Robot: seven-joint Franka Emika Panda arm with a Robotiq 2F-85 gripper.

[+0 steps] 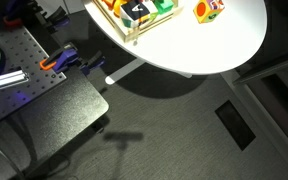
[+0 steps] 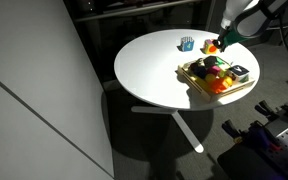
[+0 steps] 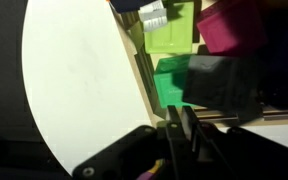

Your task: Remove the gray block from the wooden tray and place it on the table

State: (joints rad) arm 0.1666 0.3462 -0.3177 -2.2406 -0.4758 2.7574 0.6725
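Note:
The wooden tray stands on the white round table and holds several coloured blocks. It also shows at the top of an exterior view. The gray block, dark and without a white mark, lies in the tray among the other blocks. In the wrist view it is the dark block beside a green block. My gripper hangs above the tray's rim, fingers together with nothing between them. In an exterior view the gripper is over the tray's far side.
An orange multicoloured block lies on the table beside the tray. A small blue object stands on the table farther off. A magenta block and a light green block lie in the tray. A gray perforated plate is beside the table.

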